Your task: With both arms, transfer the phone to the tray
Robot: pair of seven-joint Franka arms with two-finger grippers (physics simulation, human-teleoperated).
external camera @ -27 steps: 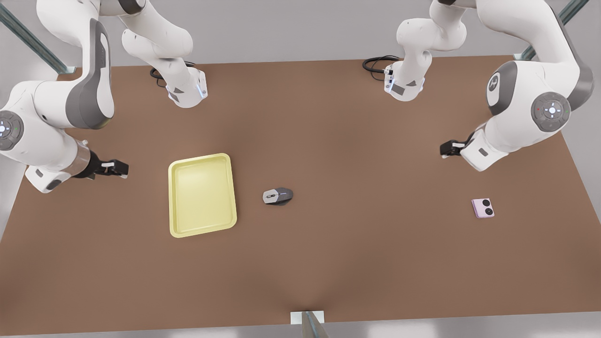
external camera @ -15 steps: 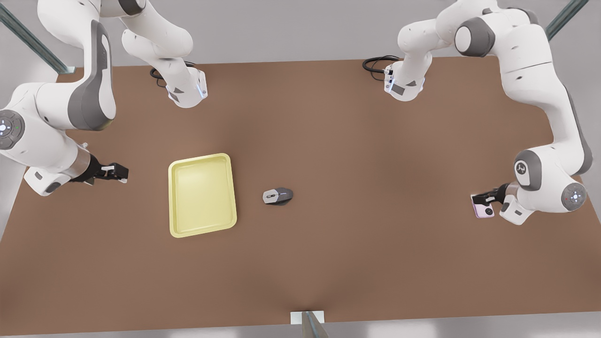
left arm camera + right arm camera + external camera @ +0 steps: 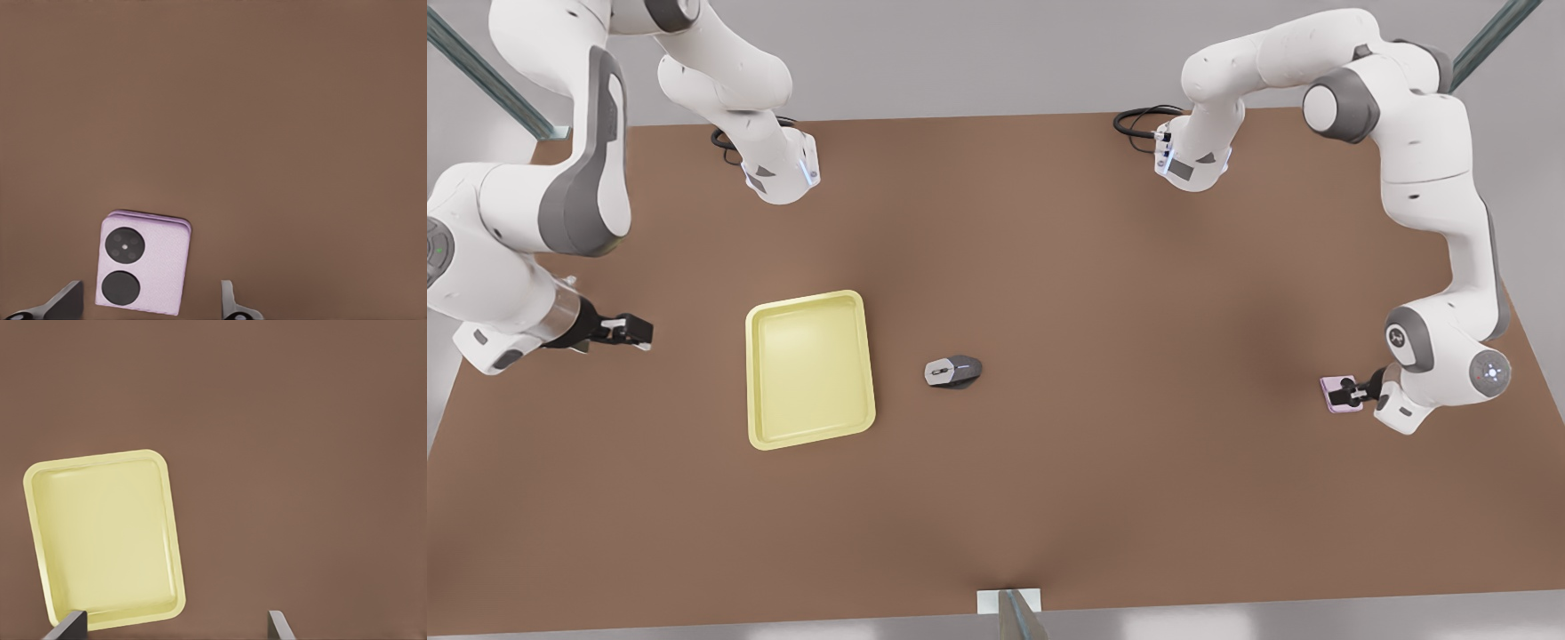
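The pale pink phone (image 3: 1333,396) lies flat near the table's edge on the front view's right, its two black circles facing up. My left gripper (image 3: 1352,391) is low over it and open. In the left wrist view its fingertips (image 3: 67,301) stand on either side of the phone (image 3: 143,260) without touching it. The pale yellow tray (image 3: 809,299) sits on the front view's left of centre. My right gripper (image 3: 637,331) hovers open beside the tray, away from the phone. In the right wrist view the tray (image 3: 93,459) lies ahead of this gripper (image 3: 173,625).
A grey computer mouse (image 3: 953,371) rests on the brown table (image 3: 1103,267) between tray and phone. Both arm bases (image 3: 781,169) and black cables stand along the far edge. A small bracket (image 3: 1009,604) sits at the near edge.
The left arm swung out and down from mid-table height until its gripper straddled the phone. The right gripper drifted slightly away from the tray.
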